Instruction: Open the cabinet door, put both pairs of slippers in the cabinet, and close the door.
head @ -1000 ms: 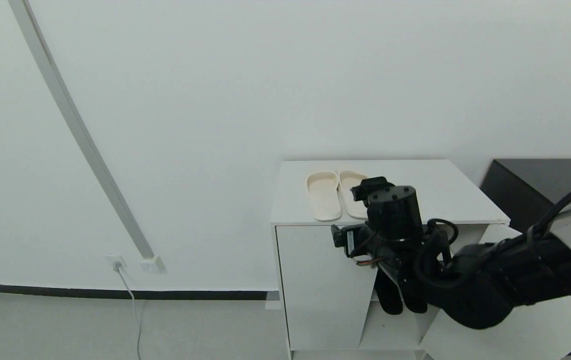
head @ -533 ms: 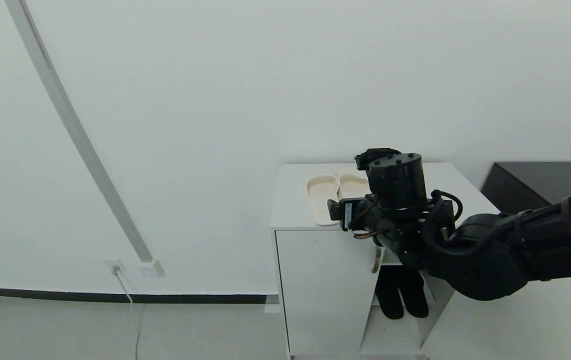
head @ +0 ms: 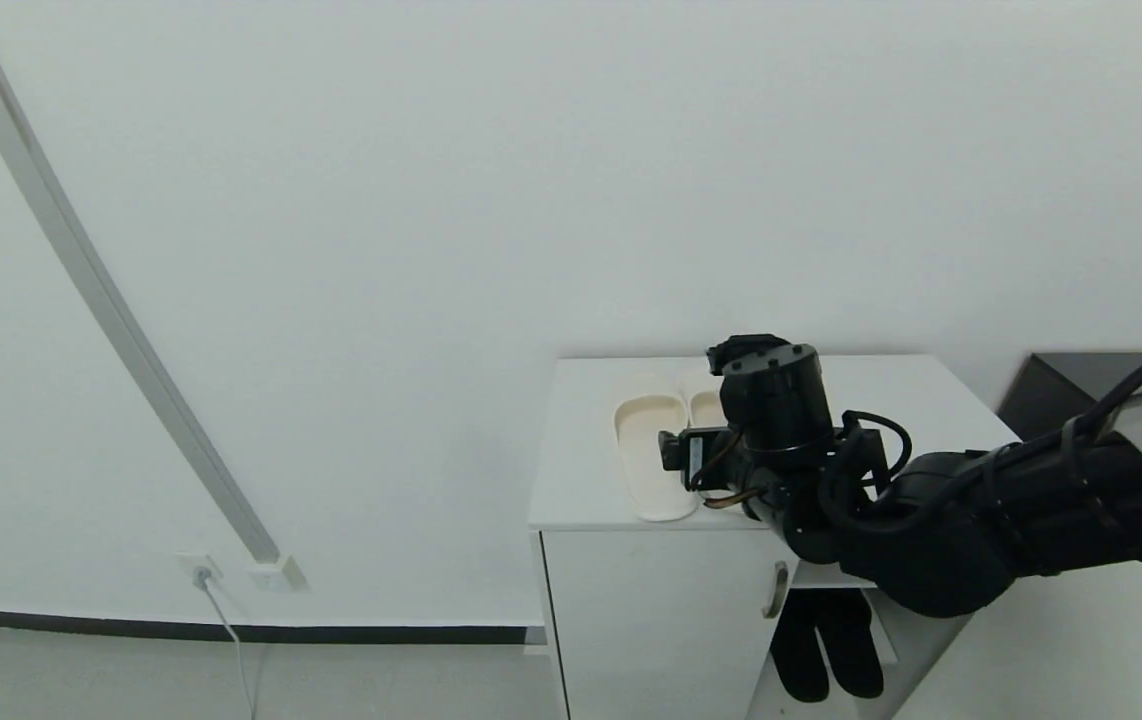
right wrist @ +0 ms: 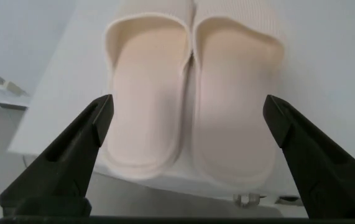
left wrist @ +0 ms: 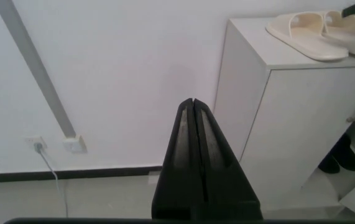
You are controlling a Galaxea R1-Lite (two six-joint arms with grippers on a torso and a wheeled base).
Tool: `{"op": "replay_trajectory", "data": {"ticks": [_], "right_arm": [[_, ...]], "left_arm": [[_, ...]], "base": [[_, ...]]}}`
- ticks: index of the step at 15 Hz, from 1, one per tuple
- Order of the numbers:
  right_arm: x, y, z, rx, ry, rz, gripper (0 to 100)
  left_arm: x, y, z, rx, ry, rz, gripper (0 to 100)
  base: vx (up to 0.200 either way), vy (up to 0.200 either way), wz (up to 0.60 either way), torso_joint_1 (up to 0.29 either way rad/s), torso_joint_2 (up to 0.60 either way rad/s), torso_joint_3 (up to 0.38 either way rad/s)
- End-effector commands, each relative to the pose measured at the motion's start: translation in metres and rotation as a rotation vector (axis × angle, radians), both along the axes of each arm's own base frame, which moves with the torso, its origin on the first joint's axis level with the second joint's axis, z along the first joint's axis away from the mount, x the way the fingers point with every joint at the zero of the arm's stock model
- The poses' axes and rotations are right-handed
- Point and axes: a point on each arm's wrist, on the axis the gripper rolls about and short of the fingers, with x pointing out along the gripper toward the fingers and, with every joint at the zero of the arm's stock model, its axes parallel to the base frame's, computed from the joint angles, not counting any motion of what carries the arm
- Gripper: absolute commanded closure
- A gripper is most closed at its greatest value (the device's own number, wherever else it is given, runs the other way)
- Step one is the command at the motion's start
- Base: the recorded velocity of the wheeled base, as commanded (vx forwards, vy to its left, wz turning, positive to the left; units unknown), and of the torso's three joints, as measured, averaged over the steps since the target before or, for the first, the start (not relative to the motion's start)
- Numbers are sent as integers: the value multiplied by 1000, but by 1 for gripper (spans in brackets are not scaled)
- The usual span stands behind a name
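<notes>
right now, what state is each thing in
cream slippers: side by side on the cabinet top, not gripped
black slippers: inside the cabinet
right door: open
left door: shut
right gripper: open, astride the cream slippers
left gripper: shut, empty

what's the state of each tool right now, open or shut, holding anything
left tool: shut, holding nothing.
right tool: open, holding nothing, facing the cream slippers.
</notes>
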Motion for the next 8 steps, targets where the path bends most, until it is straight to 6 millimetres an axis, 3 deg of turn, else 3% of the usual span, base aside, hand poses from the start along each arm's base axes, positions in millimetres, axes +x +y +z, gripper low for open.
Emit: {"op": "replay_trajectory", "data": {"ticks": [1, 4, 8], "right_arm": [[2, 3, -17, -24, 37, 2, 0], [13, 9, -33, -27, 52, -6, 0], [43, 19, -51, -28, 5, -24, 0]], "left_arm": [[0, 0, 0, -1, 0, 1, 100], [0, 0, 0, -1, 0, 1, 100], [0, 0, 0, -1, 0, 1, 100]], "base": [[200, 0, 0, 7, -2, 2], [0, 0, 0, 0, 0, 0], [0, 0, 0, 0, 0, 0]]}}
